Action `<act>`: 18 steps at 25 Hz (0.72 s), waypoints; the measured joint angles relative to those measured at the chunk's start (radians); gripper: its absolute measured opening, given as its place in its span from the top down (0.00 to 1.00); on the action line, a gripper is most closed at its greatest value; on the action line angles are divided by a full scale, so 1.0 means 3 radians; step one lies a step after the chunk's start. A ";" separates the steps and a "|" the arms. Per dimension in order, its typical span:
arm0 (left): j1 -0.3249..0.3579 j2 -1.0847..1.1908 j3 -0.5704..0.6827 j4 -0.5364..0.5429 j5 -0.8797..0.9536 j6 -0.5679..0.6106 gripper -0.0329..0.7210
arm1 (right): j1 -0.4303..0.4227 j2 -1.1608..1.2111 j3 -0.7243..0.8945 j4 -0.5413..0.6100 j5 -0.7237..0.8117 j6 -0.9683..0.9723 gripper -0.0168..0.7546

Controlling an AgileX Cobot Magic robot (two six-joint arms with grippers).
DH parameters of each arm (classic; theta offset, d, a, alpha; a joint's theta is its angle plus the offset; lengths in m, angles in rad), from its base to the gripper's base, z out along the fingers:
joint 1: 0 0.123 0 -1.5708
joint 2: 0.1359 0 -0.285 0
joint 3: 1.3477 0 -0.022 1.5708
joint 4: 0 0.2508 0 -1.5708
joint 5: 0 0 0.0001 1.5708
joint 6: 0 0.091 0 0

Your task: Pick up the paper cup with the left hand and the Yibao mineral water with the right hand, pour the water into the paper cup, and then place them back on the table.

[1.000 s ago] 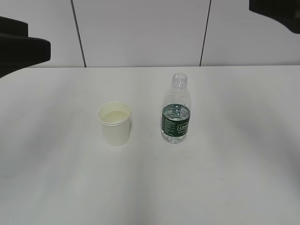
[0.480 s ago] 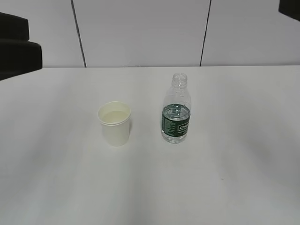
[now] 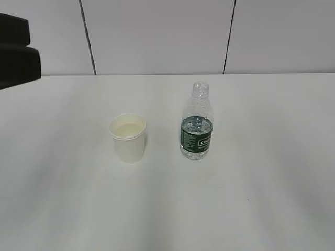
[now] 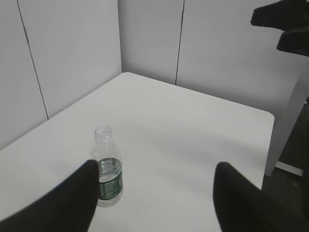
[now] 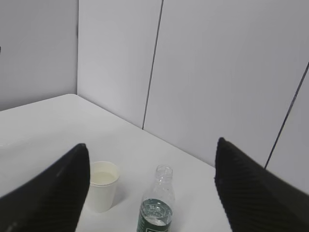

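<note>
Since a second ago, the left hand [image 3: 18, 49] has been drawn back toward the left edge of the exterior view, and the right hand has gone from that view's upper right corner; cup and bottle have not shifted.

At the far left, only a black part of the left hand is seen, raised above the table [image 3: 261, 198]. In its wrist view its fingers [image 4: 63, 203] are spread wide with nothing between them.

Left of centre, the paper cup [image 3: 127, 137] stands upright, mouth up, with pale liquid inside.

Just right of it, apart, the Yibao mineral water [image 3: 197, 123] stands upright, long axis vertical, uncapped neck pointing up, a little water at the bottom.

In the right wrist view, the right hand's fingers [image 5: 251, 193] are spread wide and empty, high above both items.
</note>
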State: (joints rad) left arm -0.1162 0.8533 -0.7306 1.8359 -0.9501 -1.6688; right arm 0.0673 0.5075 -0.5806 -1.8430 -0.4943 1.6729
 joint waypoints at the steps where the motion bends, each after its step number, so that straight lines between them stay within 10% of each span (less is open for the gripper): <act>1: 0.0000 0.0000 0.0000 0.0000 -0.0019 0.0000 0.30 | 0.0000 -0.0066 0.0055 0.0000 0.0000 0.0032 0.21; 18: 0.0000 0.0000 0.0000 0.0000 -0.0070 0.0000 0.30 | 0.0000 -0.0803 0.1003 0.0000 0.0117 0.0209 0.21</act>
State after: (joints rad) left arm -0.1162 0.8533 -0.7306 1.8359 -0.9713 -1.6688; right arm 0.0673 0.2664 -0.2797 -1.8430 -0.4591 1.7358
